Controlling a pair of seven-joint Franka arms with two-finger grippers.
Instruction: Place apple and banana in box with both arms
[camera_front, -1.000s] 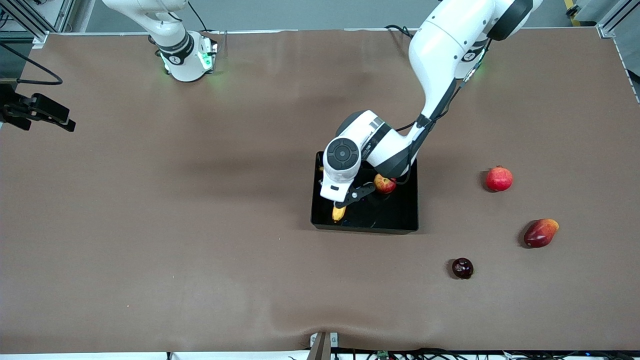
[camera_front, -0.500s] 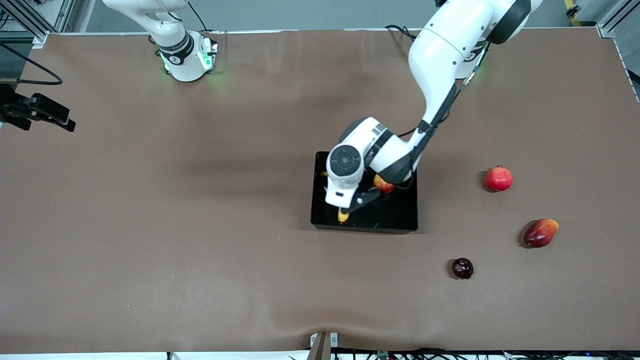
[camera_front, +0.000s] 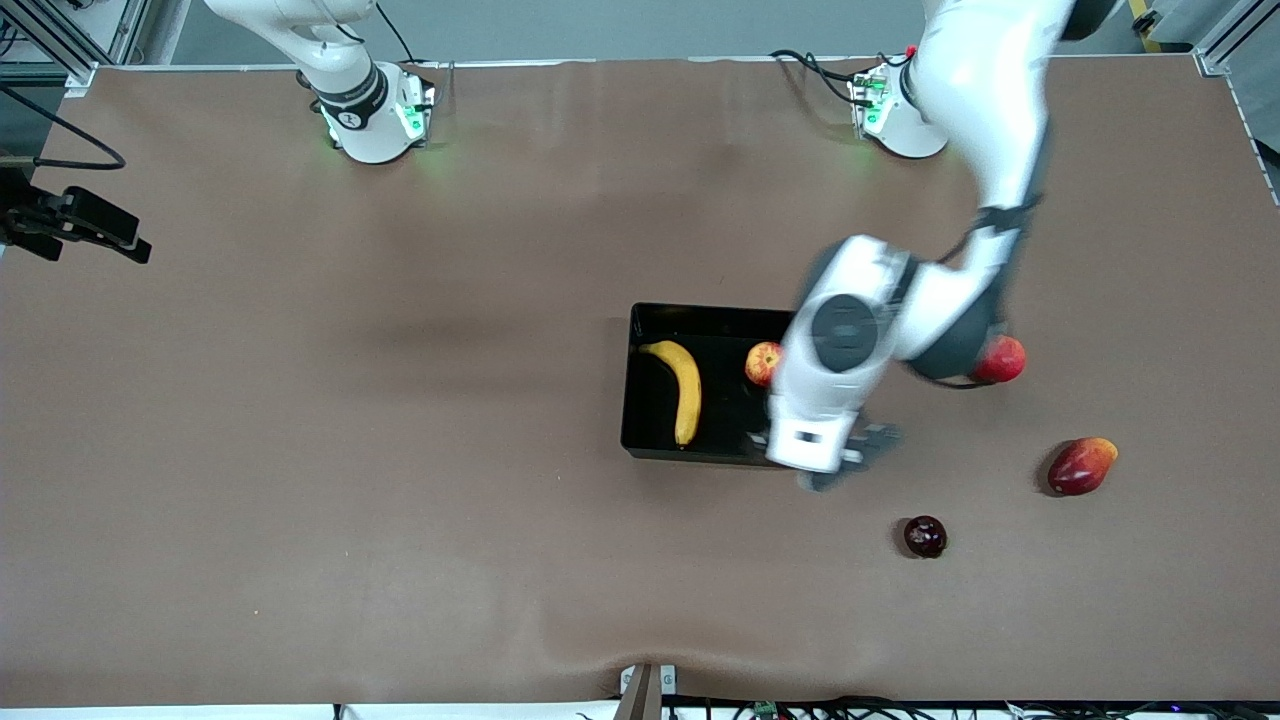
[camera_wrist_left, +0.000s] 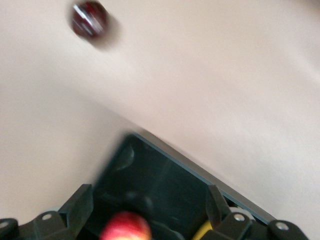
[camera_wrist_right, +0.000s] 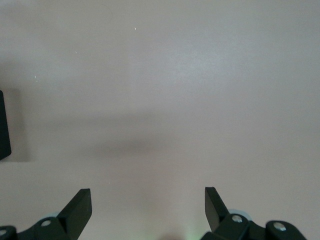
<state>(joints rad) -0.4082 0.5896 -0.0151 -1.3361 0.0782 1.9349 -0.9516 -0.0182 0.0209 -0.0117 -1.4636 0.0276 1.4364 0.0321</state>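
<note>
1. You had the banana (camera_front: 683, 388) lying in the box (camera_front: 640, 445), its long axis running from the robots' side toward the front camera.
2. The apple (camera_front: 763, 363) sat beside it in the box, toward the left arm's end.
3. Your left gripper (camera_front: 835, 462) hung empty over the box's near corner, fingers (camera_wrist_left: 80, 205) spread wide.
4. Your right gripper (camera_wrist_right: 147, 210) waited, fingers apart, over bare table.
5. By my reading, both fruits were in; three others remained on the table.

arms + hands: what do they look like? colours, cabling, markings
Both arms: glossy white shells with dark grey joint bands. The left arm has a round grey cap on its wrist and a black cable clipped along the forearm. Bases glow green; the right arm has a small round mark on its black collar. The left hand and right hand have matte black wedge-shaped fingers with silver screws.
</note>
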